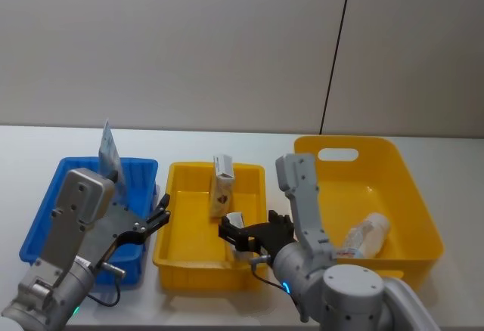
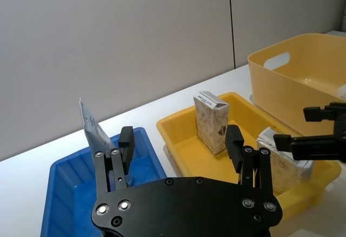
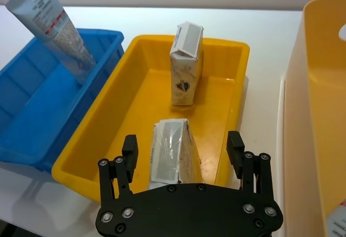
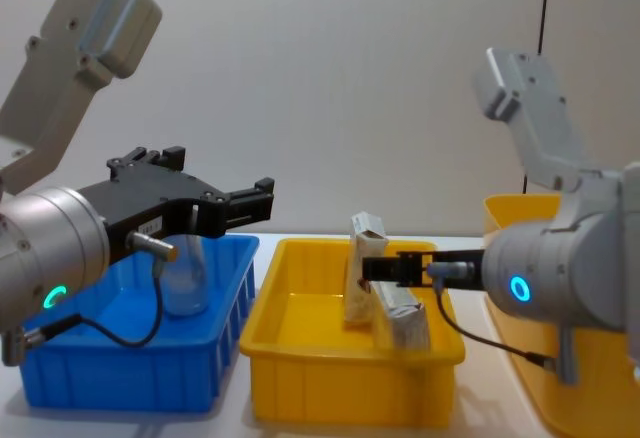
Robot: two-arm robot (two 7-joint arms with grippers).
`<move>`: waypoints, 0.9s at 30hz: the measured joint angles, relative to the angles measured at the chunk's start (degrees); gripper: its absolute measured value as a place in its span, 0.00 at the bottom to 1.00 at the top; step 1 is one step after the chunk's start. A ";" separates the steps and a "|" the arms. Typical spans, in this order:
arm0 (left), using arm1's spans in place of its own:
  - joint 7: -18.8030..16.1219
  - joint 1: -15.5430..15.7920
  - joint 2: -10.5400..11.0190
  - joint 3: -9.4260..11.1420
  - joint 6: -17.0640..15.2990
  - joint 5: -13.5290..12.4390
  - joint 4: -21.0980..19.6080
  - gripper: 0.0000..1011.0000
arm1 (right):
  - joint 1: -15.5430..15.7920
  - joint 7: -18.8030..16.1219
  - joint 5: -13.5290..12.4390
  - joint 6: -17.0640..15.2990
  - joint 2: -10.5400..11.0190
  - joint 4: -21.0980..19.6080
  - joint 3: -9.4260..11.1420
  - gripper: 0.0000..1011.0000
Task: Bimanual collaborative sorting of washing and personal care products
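Three bins stand in a row on the white table [image 1: 227, 138]: a blue bin [image 1: 45, 218] on the robot's left, a shallow yellow tray [image 1: 170, 252] in the middle, and a deep yellow tub [image 1: 412, 187] with a handle slot on the right.

Blue bin: one squeeze tube [image 3: 51, 23] leans against the far wall, crimped end up. It carries a red stripe and small dark print, too small to read.

Yellow tray: two cream patterned packets. The far packet [image 3: 186, 66] stands upright near the back wall and bears a small dark heart-shaped mark on its face; no wording is legible. The near packet [image 3: 173, 158] lies tilted toward the tray's front wall, a silvery top panel facing up.

Deep tub: one pale translucent tube [image 1: 367, 236] lies on the floor; its label shows faint reddish print, not readable.

Left gripper [image 4: 250, 198]: hovers above the blue bin's right edge, fingers spread wide, holding nothing.

Right gripper [image 3: 184, 147]: positioned over the front part of the yellow tray, fingers wide apart either side of the near packet and not touching it. In the chest view the fingertips sit level with the packets' tops.
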State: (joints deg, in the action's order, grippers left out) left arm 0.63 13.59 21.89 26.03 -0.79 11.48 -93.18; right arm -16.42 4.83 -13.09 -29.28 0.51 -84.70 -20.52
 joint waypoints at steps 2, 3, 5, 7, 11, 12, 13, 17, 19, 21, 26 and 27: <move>0.00 0.00 0.00 0.00 0.00 0.00 0.01 0.99 | -0.41 0.28 0.12 -0.50 -0.47 0.67 -0.04 0.99; 0.00 0.00 0.00 0.00 0.00 0.00 0.00 0.99 | -0.56 0.44 0.19 -0.84 -0.66 0.96 -0.06 0.99; 0.00 0.00 0.00 0.00 0.00 0.00 0.00 0.99 | -1.10 0.76 0.31 -1.47 -1.26 1.89 -0.16 0.99; 0.00 0.00 0.00 0.00 0.00 0.00 0.00 0.99 | -1.59 0.98 0.44 -1.95 -1.74 2.68 -0.25 0.99; 0.00 0.00 0.00 0.00 0.00 0.00 0.00 0.99 | -2.32 1.25 0.70 -2.70 -2.41 4.09 -0.41 0.97; 0.00 0.00 0.00 0.00 0.00 0.00 0.00 0.99 | -2.61 1.33 0.79 -2.97 -2.69 4.63 -0.45 0.94; 0.00 0.00 0.00 0.00 0.00 0.00 0.00 0.99 | -2.74 1.36 0.82 -3.08 -2.81 4.87 -0.46 0.92; 0.00 0.00 0.00 0.00 0.00 0.00 0.00 0.99 | -3.36 1.68 1.07 -3.83 -3.44 6.19 -0.45 0.82; 0.00 0.00 0.00 0.00 0.00 0.00 0.00 0.99 | -3.59 1.88 1.13 -4.16 -3.65 6.62 -0.42 0.79; 0.00 0.00 0.00 0.00 0.00 0.00 0.00 0.99 | -4.03 2.40 1.34 -4.90 -4.13 7.54 -0.27 0.72; 0.00 0.00 0.00 0.00 0.00 0.00 0.00 0.99 | -4.45 3.34 1.75 -5.87 -4.77 8.49 0.08 0.56; 0.00 0.00 0.00 0.00 0.00 0.00 0.00 0.99 | -4.50 3.49 1.82 -5.96 -4.86 8.58 0.14 0.52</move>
State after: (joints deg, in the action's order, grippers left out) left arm 0.63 13.59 21.90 26.02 -0.79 11.48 -93.18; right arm -20.92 8.32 -11.28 -35.24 -4.35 -76.11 -20.38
